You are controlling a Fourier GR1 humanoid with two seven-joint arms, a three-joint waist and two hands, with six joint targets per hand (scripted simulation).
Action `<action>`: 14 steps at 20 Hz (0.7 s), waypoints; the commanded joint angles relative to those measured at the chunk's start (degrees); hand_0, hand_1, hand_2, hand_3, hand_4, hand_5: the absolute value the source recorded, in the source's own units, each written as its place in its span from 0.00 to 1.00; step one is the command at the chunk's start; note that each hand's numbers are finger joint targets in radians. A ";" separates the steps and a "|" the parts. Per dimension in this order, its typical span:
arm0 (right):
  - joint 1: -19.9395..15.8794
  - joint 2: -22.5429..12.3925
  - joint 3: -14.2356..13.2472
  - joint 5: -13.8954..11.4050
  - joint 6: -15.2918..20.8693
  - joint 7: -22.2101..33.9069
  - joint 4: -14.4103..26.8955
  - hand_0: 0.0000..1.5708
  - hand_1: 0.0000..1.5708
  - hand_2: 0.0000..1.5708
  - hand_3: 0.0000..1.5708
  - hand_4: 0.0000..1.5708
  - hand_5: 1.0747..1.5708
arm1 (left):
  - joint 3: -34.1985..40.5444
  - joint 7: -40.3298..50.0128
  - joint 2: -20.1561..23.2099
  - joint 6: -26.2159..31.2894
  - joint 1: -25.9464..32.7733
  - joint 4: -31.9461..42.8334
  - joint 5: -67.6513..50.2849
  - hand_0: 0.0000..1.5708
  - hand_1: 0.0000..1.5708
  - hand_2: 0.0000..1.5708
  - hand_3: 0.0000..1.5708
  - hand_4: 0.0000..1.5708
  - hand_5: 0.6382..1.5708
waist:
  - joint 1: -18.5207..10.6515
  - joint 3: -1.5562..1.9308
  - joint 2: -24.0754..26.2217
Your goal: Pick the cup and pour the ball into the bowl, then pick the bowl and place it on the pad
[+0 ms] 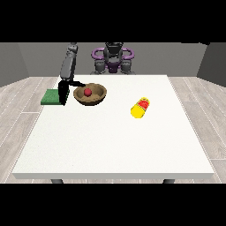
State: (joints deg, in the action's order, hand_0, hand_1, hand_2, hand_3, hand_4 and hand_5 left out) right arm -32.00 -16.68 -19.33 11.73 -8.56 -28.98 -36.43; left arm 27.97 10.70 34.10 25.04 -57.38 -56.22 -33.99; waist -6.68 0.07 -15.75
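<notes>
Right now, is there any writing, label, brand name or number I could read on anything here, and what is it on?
None can be read.
Yellow cup lying on its side: a red patch on it, no letters or numbers legible.
Brown wooden bowl holding the small red ball: no markings.
Green square pad: plain.
Large white table: plain.
Black hand at the view's left: no writing visible.

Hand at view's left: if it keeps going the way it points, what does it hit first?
The hand points down, with a thumb out toward the bowl. Straight down it likely meets the table between the bowl and the green pad; depth is unclear.
</notes>
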 commanded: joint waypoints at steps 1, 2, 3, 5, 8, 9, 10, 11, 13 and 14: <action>0.36 1.77 -0.04 -0.95 0.85 -5.63 4.73 0.00 0.00 0.00 0.00 0.00 1.00 | -1.54 0.61 -1.97 -2.47 -0.19 -4.13 -0.92 0.00 0.00 0.00 0.00 0.06 1.00 | -0.65 0.03 -1.41; -0.63 0.57 -0.83 0.04 0.92 -2.67 5.04 0.00 0.00 0.00 0.00 0.00 0.99 | -0.95 0.72 -1.08 0.25 3.28 -3.43 -1.81 0.00 0.00 0.00 0.00 0.03 1.00 | -2.13 -0.01 0.11; -2.48 0.54 0.13 -0.64 0.15 -3.29 5.08 0.00 0.00 0.00 0.00 0.00 0.99 | -0.92 2.55 0.44 -3.23 -0.50 -2.98 -1.69 0.00 0.00 0.00 0.00 0.00 1.00 | 0.07 0.00 -0.52; -2.43 -0.46 -0.58 -0.06 -0.89 -3.97 5.87 0.00 0.00 0.00 0.00 0.00 0.99 | -0.05 2.96 2.80 -1.51 -0.95 -3.20 -2.96 0.00 0.00 0.00 0.00 0.00 1.00 | 0.14 -0.01 -1.66; -2.77 1.57 -1.81 1.27 -0.61 -5.50 7.54 0.00 0.00 0.00 0.00 0.09 1.00 | -1.08 2.29 1.27 -2.32 -1.64 -6.32 -2.99 0.00 0.00 0.00 0.00 0.00 1.00 | -1.82 0.04 -4.57; -0.74 0.69 -3.79 3.44 -2.09 -2.91 9.04 0.00 0.00 0.00 0.00 0.39 0.88 | 0.16 3.83 2.43 -1.67 -1.93 -5.89 -4.63 0.00 0.00 0.00 0.00 0.00 1.00 | -2.99 0.08 -5.46; 1.30 5.01 -3.75 5.54 -3.68 -0.03 9.15 0.45 0.45 0.00 0.00 0.44 0.82 | 0.56 2.56 2.73 -1.26 -1.42 -5.08 -3.99 0.00 0.00 0.00 0.00 0.00 1.00 | -1.33 0.05 -4.84; 1.27 1.02 -3.33 3.80 -3.10 1.97 10.05 0.81 0.81 0.65 0.38 0.60 0.72 | 0.31 3.61 2.18 -2.81 -2.55 -5.94 -4.48 0.00 0.00 0.00 0.00 0.00 1.00 | -1.48 0.07 -4.77; 2.19 0.07 -1.03 -0.66 2.32 0.39 9.52 1.00 1.00 1.00 0.35 0.63 0.96 | -0.46 4.41 1.29 -1.96 -2.71 -6.60 -5.37 0.00 0.00 0.00 0.00 0.00 1.00 | -3.56 0.01 -6.22; 1.64 1.35 -0.12 -1.04 3.28 1.80 8.15 1.00 1.00 1.00 0.70 0.60 1.00 | 0.31 3.94 2.14 -2.59 -3.33 -5.27 -5.17 0.00 0.00 0.00 0.00 0.00 1.00 | -2.72 -0.08 -5.84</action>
State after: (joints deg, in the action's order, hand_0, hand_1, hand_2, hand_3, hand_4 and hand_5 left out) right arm -32.18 -16.70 -19.93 11.96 -9.25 -31.85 -33.60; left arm 27.88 14.35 35.99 22.66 -59.80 -61.56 -38.25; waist -8.54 -2.69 -17.97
